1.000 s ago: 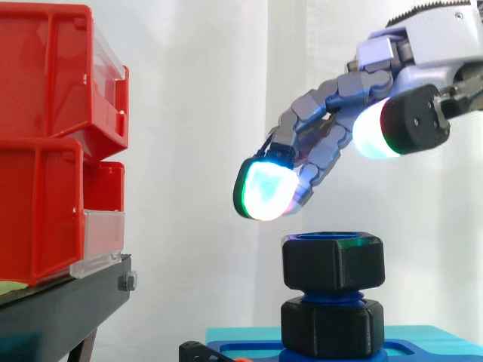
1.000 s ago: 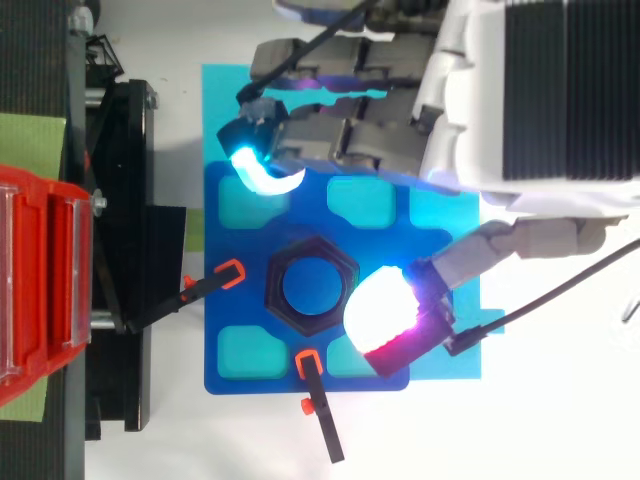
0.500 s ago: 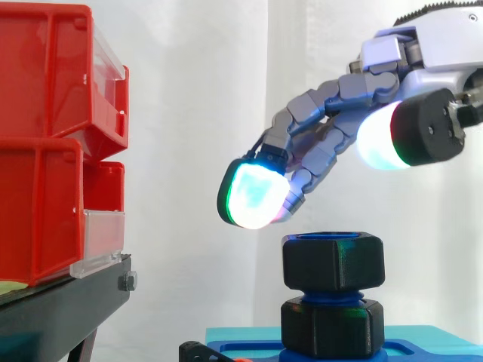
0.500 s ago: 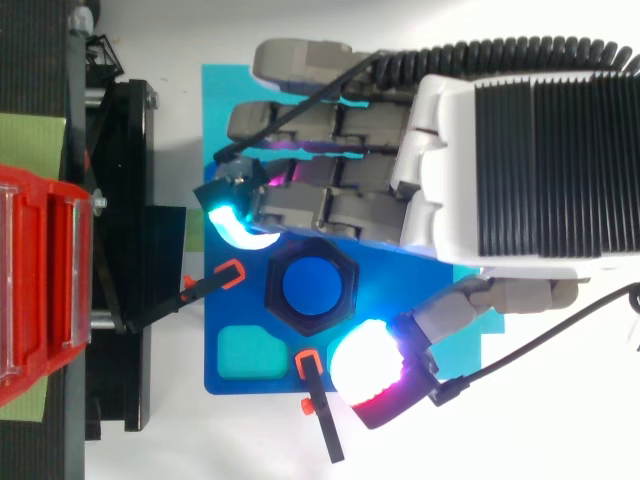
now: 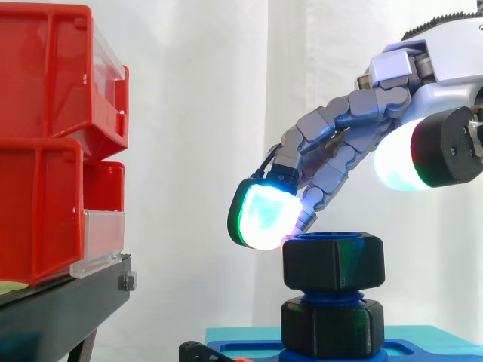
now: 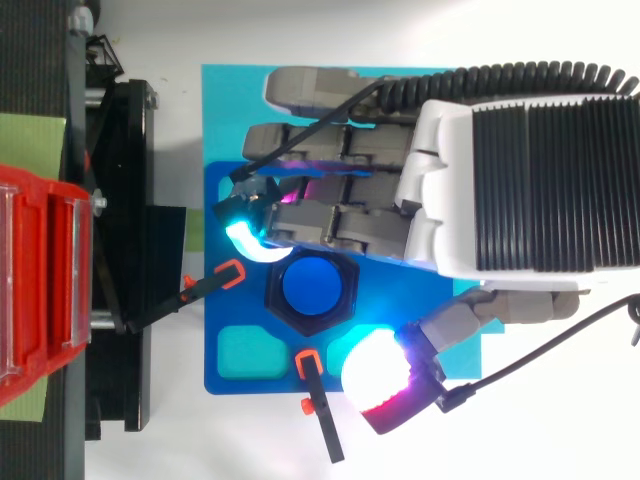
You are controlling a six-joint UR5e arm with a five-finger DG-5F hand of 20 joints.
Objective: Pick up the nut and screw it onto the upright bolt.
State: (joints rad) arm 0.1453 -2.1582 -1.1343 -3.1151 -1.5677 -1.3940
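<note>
Nut [image 5: 333, 264] on the bolt [image 6: 316, 286] looked rigid, light and smooth. Your hand's [image 6: 520, 180] fingers [image 5: 260, 215] hung wide above it, holding nothing. Opposite flats seemed your likeliest hold.

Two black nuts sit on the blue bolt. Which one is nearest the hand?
The upper nut: the hand's glowing fingertips are right at its top edge. The lower nut sits underneath, by the blue base.
</note>
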